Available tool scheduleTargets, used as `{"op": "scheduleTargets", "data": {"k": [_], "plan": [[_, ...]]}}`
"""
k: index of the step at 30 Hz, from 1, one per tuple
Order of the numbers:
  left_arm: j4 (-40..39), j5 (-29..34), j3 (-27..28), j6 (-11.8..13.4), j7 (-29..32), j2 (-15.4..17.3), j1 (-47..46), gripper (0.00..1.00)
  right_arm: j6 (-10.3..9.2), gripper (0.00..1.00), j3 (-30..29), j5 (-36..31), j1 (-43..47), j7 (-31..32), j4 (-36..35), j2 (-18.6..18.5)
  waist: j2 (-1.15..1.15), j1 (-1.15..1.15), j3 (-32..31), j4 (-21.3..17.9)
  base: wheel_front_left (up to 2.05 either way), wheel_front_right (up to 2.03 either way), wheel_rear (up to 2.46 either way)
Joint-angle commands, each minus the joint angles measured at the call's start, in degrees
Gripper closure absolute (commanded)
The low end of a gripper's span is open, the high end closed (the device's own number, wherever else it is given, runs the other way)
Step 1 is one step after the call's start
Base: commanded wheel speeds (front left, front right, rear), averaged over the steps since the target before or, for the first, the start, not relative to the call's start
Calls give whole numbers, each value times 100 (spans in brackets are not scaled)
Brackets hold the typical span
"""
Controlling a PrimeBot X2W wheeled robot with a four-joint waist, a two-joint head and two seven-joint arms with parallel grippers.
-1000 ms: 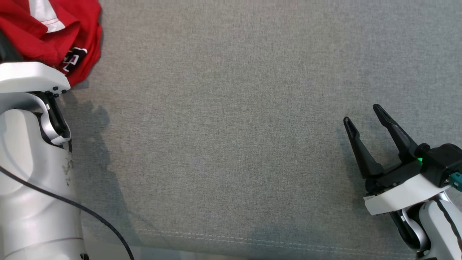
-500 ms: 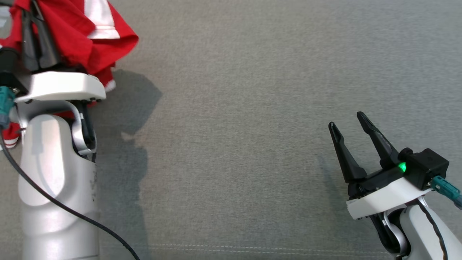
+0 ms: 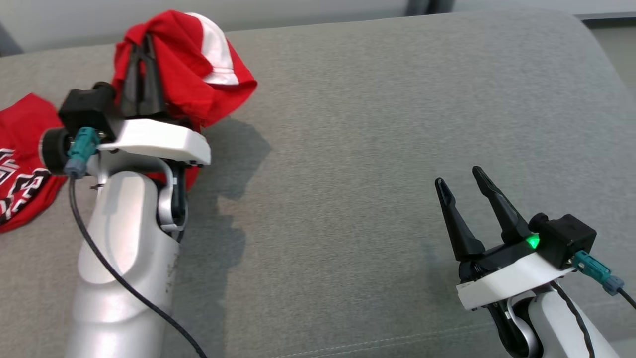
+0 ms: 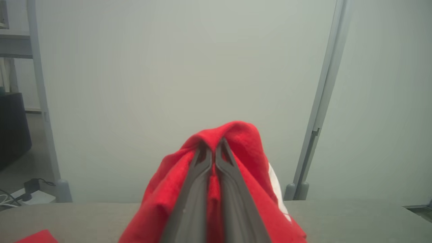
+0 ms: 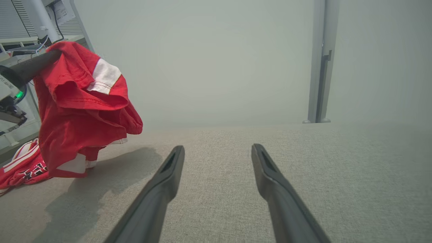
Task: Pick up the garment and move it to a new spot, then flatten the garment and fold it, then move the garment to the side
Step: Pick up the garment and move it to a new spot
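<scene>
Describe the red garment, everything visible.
The garment is red, soft jersey-like cloth with white panels and stitched hems. It hangs bunched and creased from the left gripper, which is shut on a fold at its top, with cloth draped down both sides. Its lower part hangs above the grey fabric surface at the robot's left, where another red garment lies crumpled and a black-and-white print shows.

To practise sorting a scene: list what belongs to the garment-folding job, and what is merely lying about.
Job: red shirt; left claw, shut on it; open right claw; grey cushion.
Lying about: grey post; floor adapter with cables.
</scene>
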Motion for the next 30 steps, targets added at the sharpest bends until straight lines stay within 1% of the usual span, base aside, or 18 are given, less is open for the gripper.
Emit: {"op": "scheduleTargets", "data": {"k": [1, 5, 11, 15, 21, 24, 26, 27, 28, 29, 30], "plan": [[-125, -86, 77, 51, -26, 161, -135, 100, 8, 0, 65, 30, 13, -76, -125, 4, 0, 0, -48, -220, 0, 0, 0], [174, -550, -353, 142, -26, 161, -132, 100, 8, 0, 48, 30, 35, -76, -127, 78, 0, 0, -48, -530, 0, 0, 0], [756, -1241, -1178, 304, -26, 160, 9, 100, 8, 0, 7, 39, 48, -76, -107, 150, 0, 0, -44, -947, 0, 0, 0], [1040, -1869, -1797, 355, -26, 160, 119, 100, 8, 0, 48, 63, 38, -76, -92, 193, 0, 0, -29, -1151, 0, 0, 0], [1335, -3128, -2666, 365, 145, 160, 321, 100, 8, 0, 86, 84, 69, -76, -50, 240, 0, 0, -75, -1309, 0, 0, 0], [1474, -3586, -3083, 404, 327, 160, 420, 100, 8, 0, 78, 87, 97, -76, -41, 248, 0, 0, -111, -1319, 0, 0, 0], [1496, -3846, -3278, 433, 326, 160, 476, 100, 8, 0, 56, 87, 129, -76, -29, 244, 0, 0, -151, -1286, 0, 0, 0], [1504, -3949, -3368, 451, 306, 160, 506, 97, 8, 0, 55, 90, 150, -76, -21, 241, 0, 0, -174, -1264, 0, 0, 0], [1509, -4038, -3439, 475, 273, 160, 530, 69, 8, 0, 51, 95, 170, -76, -11, 237, 0, 0, -204, -1232, 0, 0, 0], [1509, -4107, -3491, 509, 228, 160, 546, 56, 8, 0, 51, 101, 186, -76, -1, 232, 0, 0, -233, -1198, 0, 0, 0], [1507, -4153, -3542, 536, 188, 160, 560, 0, 8, 0, 54, 108, 199, -76, 8, 230, 0, 0, -266, -1163, 0, 0, 0]]}}
